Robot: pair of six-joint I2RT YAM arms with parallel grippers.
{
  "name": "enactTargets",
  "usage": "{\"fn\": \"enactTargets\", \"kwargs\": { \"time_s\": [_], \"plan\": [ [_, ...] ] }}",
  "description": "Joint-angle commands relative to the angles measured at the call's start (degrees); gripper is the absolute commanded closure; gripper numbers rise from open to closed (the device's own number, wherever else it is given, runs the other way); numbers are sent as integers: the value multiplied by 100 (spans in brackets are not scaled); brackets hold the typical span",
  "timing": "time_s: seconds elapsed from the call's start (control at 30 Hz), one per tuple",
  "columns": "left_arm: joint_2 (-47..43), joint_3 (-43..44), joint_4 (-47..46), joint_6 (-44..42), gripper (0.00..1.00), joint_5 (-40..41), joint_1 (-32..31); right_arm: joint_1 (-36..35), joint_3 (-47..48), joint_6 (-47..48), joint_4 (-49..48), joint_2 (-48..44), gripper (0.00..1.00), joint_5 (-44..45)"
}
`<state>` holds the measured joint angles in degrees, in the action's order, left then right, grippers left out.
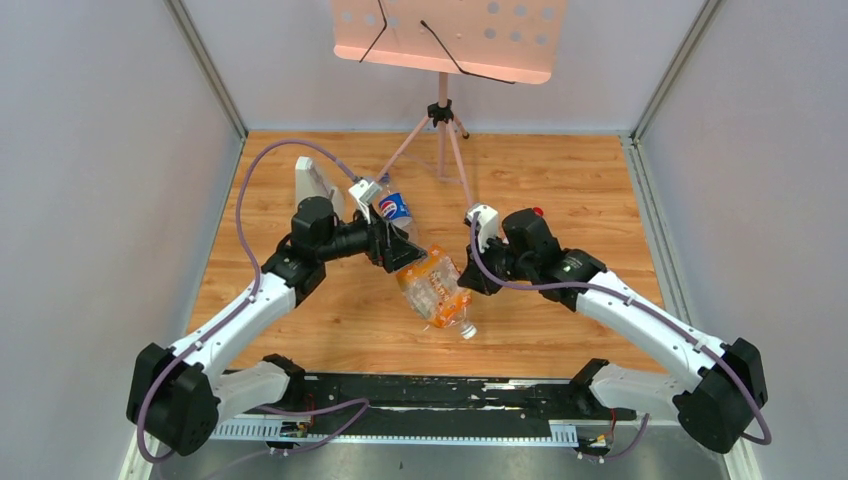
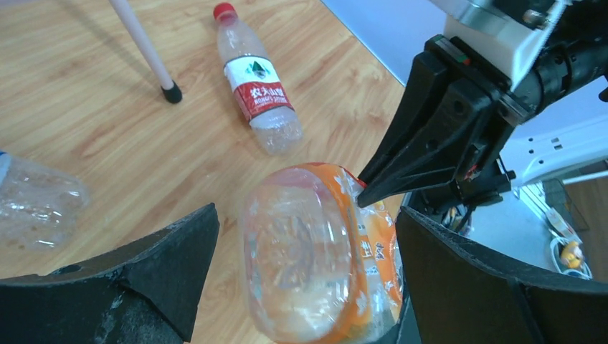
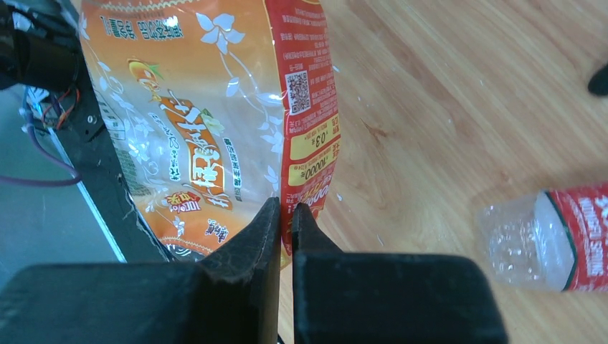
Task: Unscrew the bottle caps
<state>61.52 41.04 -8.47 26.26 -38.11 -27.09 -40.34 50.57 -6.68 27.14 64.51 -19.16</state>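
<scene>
The squat orange-labelled bottle [image 1: 432,288] is held above the wood floor with its white cap [image 1: 468,330] pointing to the near edge. My left gripper [image 1: 402,252] is open, its jaws astride the bottle's base [image 2: 315,258]. The right finger [image 2: 495,287] is against the bottle; the left finger [image 2: 143,279] stands apart from it. My right gripper [image 1: 470,277] is nearly shut and holds this bottle, its tips [image 3: 285,209] pinching the orange label [image 3: 193,129]. The Pepsi bottle [image 1: 394,210] lies behind my left gripper; its cap is hidden. The red-labelled bottle [image 2: 258,89] with its red cap [image 2: 224,10] lies behind my right arm.
A pink music stand's tripod [image 1: 441,112] stands at the back middle, one foot [image 2: 171,92] near the red-labelled bottle. A pale grey upright block [image 1: 312,184] stands at the back left. Grey walls close in the wooden floor [image 1: 580,180].
</scene>
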Motion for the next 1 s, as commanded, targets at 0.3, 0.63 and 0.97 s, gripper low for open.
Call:
{"fn": "enactTargets", "kwargs": {
  "time_s": [0.3,0.63,0.97],
  "plan": [
    [667,632,713,-520,0,-1501,-33,-628,-144,2592,-1380,-535,100,-124],
    [750,865,1547,-1033,19,-1699,-248,-749,-319,3917,-1668,-841,100,136],
    [862,939,1827,-1177,82,-922,-565,-783,-180,3729,-1616,-918,90,316]
  ]
}}
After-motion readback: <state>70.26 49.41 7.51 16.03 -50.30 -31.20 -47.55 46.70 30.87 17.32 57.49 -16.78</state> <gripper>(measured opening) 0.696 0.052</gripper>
